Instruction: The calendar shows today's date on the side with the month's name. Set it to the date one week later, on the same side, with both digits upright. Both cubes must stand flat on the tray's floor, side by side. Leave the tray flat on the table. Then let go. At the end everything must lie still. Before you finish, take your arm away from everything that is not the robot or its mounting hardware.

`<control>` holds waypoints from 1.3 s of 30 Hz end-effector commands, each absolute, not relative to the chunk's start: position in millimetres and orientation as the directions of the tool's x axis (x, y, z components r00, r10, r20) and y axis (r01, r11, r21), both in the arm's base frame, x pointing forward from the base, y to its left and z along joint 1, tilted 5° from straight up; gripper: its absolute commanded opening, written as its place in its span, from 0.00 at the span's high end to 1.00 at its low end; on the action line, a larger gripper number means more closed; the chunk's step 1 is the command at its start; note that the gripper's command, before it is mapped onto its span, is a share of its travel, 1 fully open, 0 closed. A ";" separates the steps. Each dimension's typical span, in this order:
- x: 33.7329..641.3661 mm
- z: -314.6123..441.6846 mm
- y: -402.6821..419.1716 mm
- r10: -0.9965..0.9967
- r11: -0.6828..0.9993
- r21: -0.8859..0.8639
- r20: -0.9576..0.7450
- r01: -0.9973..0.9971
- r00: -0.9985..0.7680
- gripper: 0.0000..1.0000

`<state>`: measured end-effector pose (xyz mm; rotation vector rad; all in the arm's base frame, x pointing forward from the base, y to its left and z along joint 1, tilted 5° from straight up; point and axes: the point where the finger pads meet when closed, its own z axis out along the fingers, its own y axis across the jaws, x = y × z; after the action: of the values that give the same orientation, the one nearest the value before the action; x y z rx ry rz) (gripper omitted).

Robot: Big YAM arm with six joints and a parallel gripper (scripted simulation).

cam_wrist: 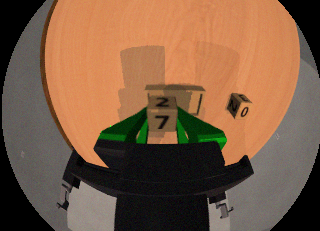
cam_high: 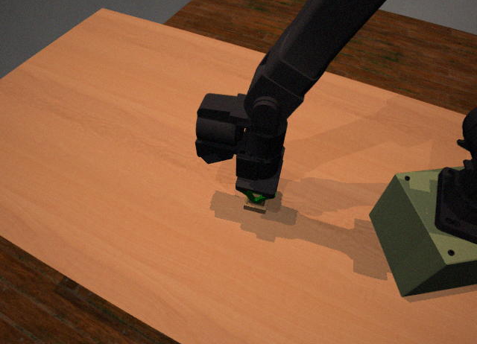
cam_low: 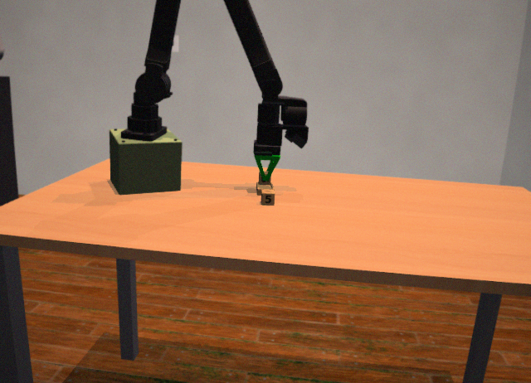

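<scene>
Tray [cam_high: 255,208] [cam_low: 259,191] [cam_wrist: 175,87] sits on the worktop [cam_high: 115,140] [cam_low: 386,225] [cam_wrist: 175,21], well in from every edge seen. Top view: wide stretch of wood left of the tray, more toward the lower edge. Green mounting block [cam_high: 400,232] [cam_low: 145,169] is off to the right there, well apart from the tray, with wood and arm shadows between. Loose cube [cam_low: 268,197] [cam_wrist: 240,106] is outside the tray, near it, directly on the worktop; least room is between those two. It shows 5 in the exterior view, 0 and another marked face in the wrist view.

Fingers [cam_high: 257,199] [cam_low: 273,167] are pinching the held cube [cam_low: 265,176] [cam_wrist: 161,113], one on each side; 7 and 2 read upright in the wrist view. It overlaps one end of the tray in that view; cannot tell whether it touches the tray floor.

Count: cubes 2 (1 pinched, 1 loose), tray 1, black arm [cam_high: 300,56] [cam_low: 253,31] 1, mounting block 1, fingers 2, table legs [cam_low: 128,306] 3 in the exterior view. Month side not readable.
</scene>
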<state>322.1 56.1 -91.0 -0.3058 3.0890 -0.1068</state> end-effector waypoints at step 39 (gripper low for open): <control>343.2 -6.8 69.8 -0.198 0.979 -0.073 -0.092 -0.192 -0.976 0.73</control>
<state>317.5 59.1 -46.4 -0.3169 3.0912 -0.1072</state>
